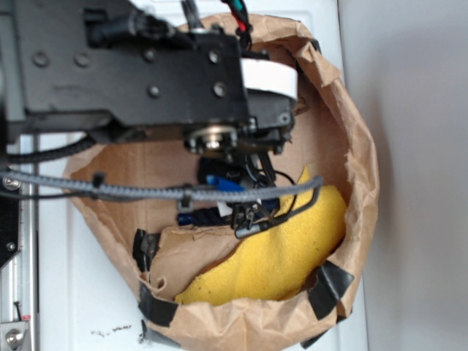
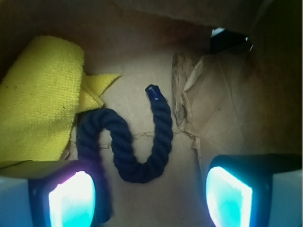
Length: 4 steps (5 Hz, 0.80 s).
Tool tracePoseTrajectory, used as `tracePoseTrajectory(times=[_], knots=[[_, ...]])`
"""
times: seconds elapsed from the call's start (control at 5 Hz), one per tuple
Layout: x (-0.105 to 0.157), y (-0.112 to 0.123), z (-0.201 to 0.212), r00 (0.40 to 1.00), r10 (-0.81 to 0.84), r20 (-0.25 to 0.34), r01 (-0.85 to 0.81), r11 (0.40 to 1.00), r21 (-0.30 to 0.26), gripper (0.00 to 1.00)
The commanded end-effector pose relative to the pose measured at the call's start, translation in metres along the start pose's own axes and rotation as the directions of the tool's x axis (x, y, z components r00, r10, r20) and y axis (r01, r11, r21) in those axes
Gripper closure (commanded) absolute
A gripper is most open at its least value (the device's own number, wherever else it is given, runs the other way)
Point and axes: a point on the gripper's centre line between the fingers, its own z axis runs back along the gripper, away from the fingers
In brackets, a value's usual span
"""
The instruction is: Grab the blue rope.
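Note:
The blue rope point(image 2: 142, 156) lies S-curved on the brown paper floor of the bag, dark navy and twisted, with a shiny blue cap point(image 2: 152, 91) at its upper end. Its other end runs down behind my left finger. My gripper point(image 2: 149, 198) is open above it, the jaws wide apart, and the rope's lower bend lies just ahead of the gap. Nothing is between the glowing pads point(image 2: 71, 201). In the exterior view the gripper point(image 1: 252, 208) reaches down into the bag and only a bit of the rope point(image 1: 219, 183) shows under it.
A yellow cloth point(image 2: 40, 106) lies left of the rope, touching it; in the exterior view it point(image 1: 281, 252) fills the bag's lower right. The crumpled brown paper bag point(image 1: 358, 168) walls all this in. A grey braided cable point(image 1: 139, 190) crosses over the bag.

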Motion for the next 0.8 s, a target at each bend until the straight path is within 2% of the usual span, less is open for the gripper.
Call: tracePoseTrajectory(times=[0.0, 0.4, 0.6], knots=[[0.013, 0.004, 0.018, 0.997, 0.004, 0.073, -0.004, 1.000, -0.005, 0.00], [0.013, 0.004, 0.018, 0.997, 0.004, 0.073, -0.004, 1.000, -0.005, 0.00], [0.020, 0.011, 0.000, 0.997, 0.070, 0.042, -0.069, 0.997, -0.021, 0.00]])
